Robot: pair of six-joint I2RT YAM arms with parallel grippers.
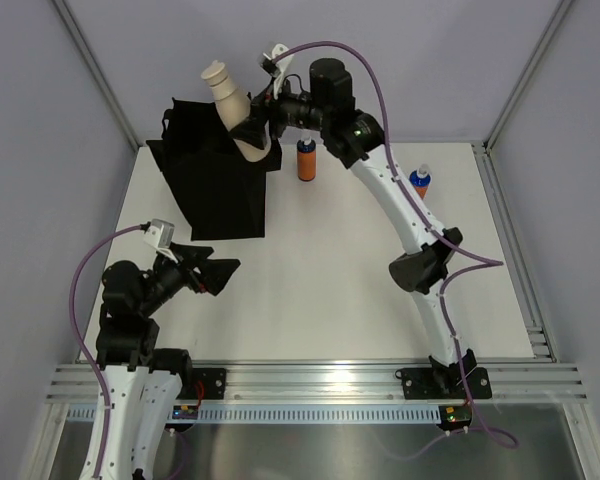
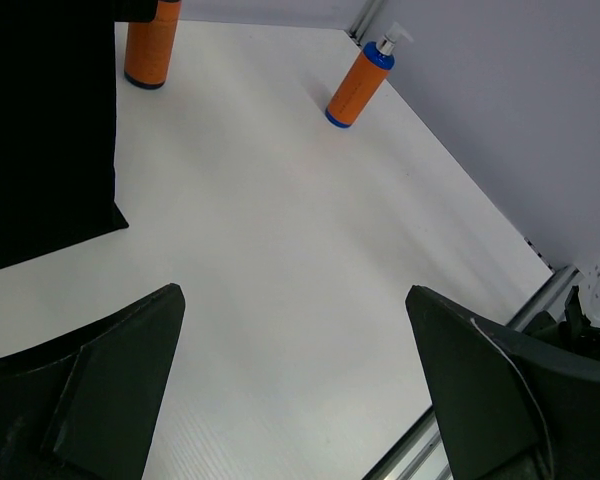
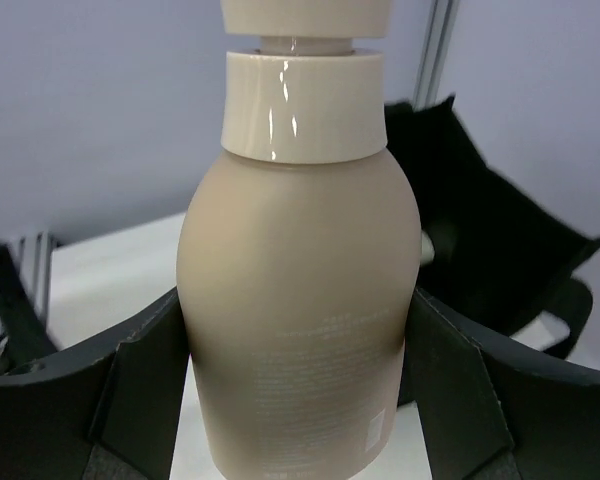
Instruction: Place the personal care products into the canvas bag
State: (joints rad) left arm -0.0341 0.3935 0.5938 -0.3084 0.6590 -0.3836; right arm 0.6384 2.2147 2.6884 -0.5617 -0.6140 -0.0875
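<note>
The tall beige pump bottle [image 1: 232,105] is tilted above the open top of the black canvas bag [image 1: 220,190], with my right gripper [image 1: 252,128] shut on its body. In the right wrist view the bottle [image 3: 298,320] fills the space between the two fingers, and the bag [image 3: 490,230] lies behind it. An orange bottle with a blue top [image 1: 306,160] stands just right of the bag. A second orange one with a pump [image 1: 420,181] stands far right. My left gripper [image 1: 223,278] hangs open and empty in front of the bag.
The left wrist view shows the left gripper [image 2: 294,292] over bare white table, the bag's side [image 2: 40,130] at left, and both orange bottles [image 2: 152,45] [image 2: 358,82] beyond. Grey walls and metal frame posts enclose the table.
</note>
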